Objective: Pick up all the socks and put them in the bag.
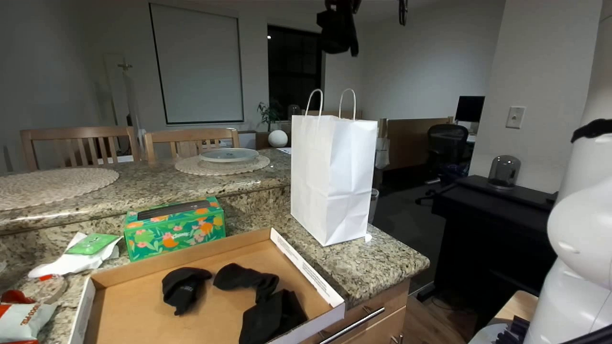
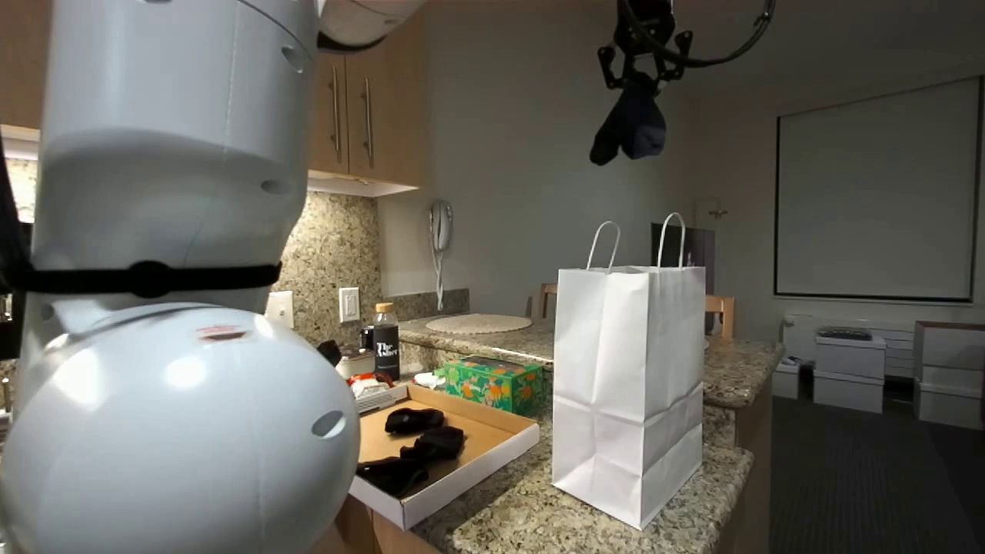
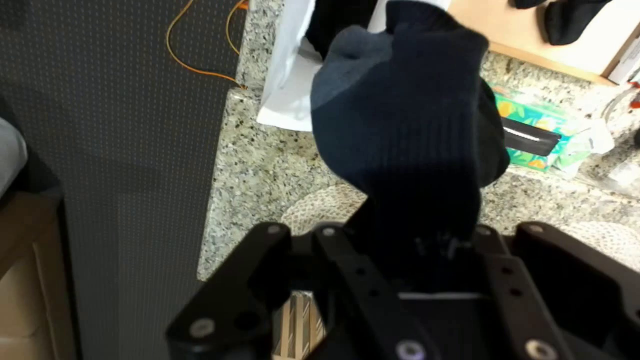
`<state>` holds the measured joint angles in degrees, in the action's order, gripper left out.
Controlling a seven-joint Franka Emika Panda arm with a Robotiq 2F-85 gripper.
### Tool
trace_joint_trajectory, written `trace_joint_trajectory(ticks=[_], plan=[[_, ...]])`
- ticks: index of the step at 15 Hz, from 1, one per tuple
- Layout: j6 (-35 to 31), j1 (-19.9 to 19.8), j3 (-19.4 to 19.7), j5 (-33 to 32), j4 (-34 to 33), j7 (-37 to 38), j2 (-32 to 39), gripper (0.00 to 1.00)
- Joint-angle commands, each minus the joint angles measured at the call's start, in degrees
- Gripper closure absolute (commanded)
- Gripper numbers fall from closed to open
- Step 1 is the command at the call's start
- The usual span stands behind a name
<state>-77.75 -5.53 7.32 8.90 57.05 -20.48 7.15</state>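
Several black socks (image 1: 184, 289) lie in the shallow brown cardboard tray (image 1: 129, 317), and both exterior views show them. High above the white paper bag (image 2: 600, 369), my gripper (image 2: 642, 77) is shut on a dark sock (image 2: 631, 123) that dangles below it. The bag stands upright on the counter, both loop handles up. In the wrist view the held sock (image 3: 400, 100) hides my fingertips and much of the bag (image 3: 285, 95); a black patch shows at the bag's mouth, and I cannot tell what it is. Only the lower end of the gripper shows in an exterior view (image 1: 340, 5).
A green floral tissue box (image 1: 174, 229) sits behind the tray on the granite counter (image 1: 354, 267). Packets (image 1: 93, 243) lie to its left. A raised ledge with woven placemats (image 1: 52, 186) runs behind. The bag stands near the counter's end, with floor beyond.
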Motion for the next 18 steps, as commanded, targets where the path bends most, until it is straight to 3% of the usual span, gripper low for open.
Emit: trace_joint_trajectory(ticks=[1,8,9,10,18], plan=[[2.74,-1.38,0.47,0.6,-3.21,-3.78,6.66,0.89],[3.68,0.43,-0.3,-0.9,-4.55,-2.77,13.49,0.91],[3.37,0.59,-0.06,-1.03,-4.59,-1.84,13.48,0.62],[3.19,0.43,0.03,-0.89,-4.61,-1.83,13.47,0.61],[1.77,2.1,-0.38,-0.31,-3.58,-1.31,9.33,0.11]])
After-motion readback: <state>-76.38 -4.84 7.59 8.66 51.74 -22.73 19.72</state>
